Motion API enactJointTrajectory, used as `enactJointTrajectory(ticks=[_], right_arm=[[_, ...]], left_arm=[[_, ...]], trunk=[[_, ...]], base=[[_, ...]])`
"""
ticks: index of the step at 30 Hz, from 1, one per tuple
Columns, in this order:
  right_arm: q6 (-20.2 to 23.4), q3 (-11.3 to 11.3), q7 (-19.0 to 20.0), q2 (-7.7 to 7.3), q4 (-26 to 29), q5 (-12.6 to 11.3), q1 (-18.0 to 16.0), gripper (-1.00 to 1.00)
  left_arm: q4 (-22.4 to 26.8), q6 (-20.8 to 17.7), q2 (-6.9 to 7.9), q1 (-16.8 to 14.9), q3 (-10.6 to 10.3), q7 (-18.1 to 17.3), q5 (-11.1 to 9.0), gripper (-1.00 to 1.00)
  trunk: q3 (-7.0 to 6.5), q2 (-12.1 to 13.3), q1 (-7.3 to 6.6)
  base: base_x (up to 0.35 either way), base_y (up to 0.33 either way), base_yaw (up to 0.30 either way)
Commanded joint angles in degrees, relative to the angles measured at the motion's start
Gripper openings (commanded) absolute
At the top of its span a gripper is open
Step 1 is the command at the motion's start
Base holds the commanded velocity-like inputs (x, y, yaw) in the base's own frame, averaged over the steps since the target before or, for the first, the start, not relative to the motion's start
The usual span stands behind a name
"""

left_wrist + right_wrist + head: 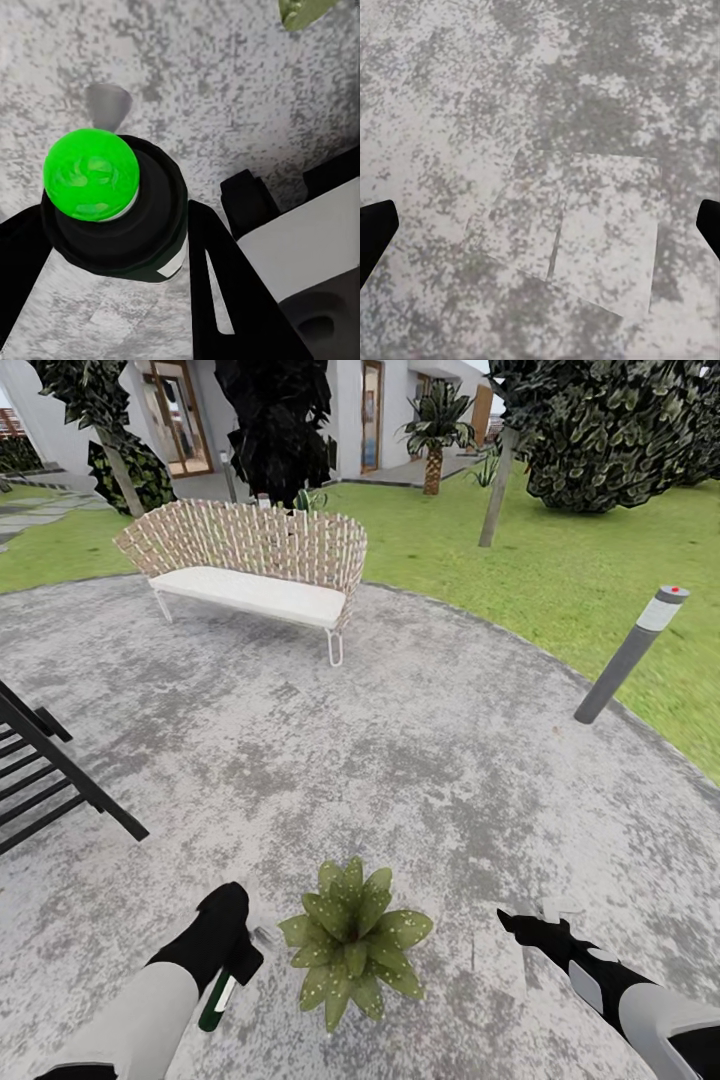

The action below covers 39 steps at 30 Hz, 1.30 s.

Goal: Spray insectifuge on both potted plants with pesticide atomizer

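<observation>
A potted plant point(352, 943), a low rosette of pointed green leaves flecked with pale specks, stands on the mottled grey patio point(380, 760) right in front of me; its pot is hidden under the leaves. My left gripper point(238, 958) is just left of the plant, shut on the dark-green pesticide atomizer point(217, 1000). In the left wrist view the bottle point(120, 225) sits between the black fingers point(217, 277), its top showing a bright green dot point(90, 174), with a leaf tip point(307, 11) beyond. My right gripper point(510, 922) hangs open right of the plant, over bare paving point(540, 225).
A wicker bench point(250, 555) with a white cushion stands at the patio's far side. A black slatted chair point(45, 770) is at the left. A grey bollard lamp point(628, 658) leans at the patio's right edge, with lawn point(560, 570), trees and a house behind.
</observation>
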State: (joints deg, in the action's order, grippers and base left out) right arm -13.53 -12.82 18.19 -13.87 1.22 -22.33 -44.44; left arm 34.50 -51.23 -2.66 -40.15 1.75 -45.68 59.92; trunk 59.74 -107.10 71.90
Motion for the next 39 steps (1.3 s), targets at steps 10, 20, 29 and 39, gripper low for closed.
enactJointTrajectory(ticks=[10,20,29,39], right_arm=[[-0.16,-0.45,0.26,-0.02,-0.08,-0.61,-0.04,1.0],[-0.18,-0.45,0.27,-0.02,-0.08,-0.61,-0.05,1.0],[-0.18,-0.45,0.27,-0.02,-0.08,-0.61,-0.05,1.0],[-0.18,-0.45,0.25,-0.02,-0.08,-0.61,-0.04,1.0]], left_arm=[[1.78,-0.17,0.9,-0.01,0.29,-0.55,0.72,-1.0],[1.48,0.12,6.32,0.13,0.35,-0.55,0.3,-1.0],[1.28,0.26,4.5,0.59,0.27,-0.49,0.21,-1.0],[1.32,0.17,4.01,0.6,0.25,-0.55,0.26,-1.0]], trunk=[[0.05,-0.02,-0.01],[0.05,-0.02,-0.01],[0.16,-0.02,-0.01],[0.29,-0.02,-0.01]], base=[[0.0,0.0,-0.001],[0.0,0.0,0.0],[0.0,0.0,0.07],[0.0,0.0,0.087]])
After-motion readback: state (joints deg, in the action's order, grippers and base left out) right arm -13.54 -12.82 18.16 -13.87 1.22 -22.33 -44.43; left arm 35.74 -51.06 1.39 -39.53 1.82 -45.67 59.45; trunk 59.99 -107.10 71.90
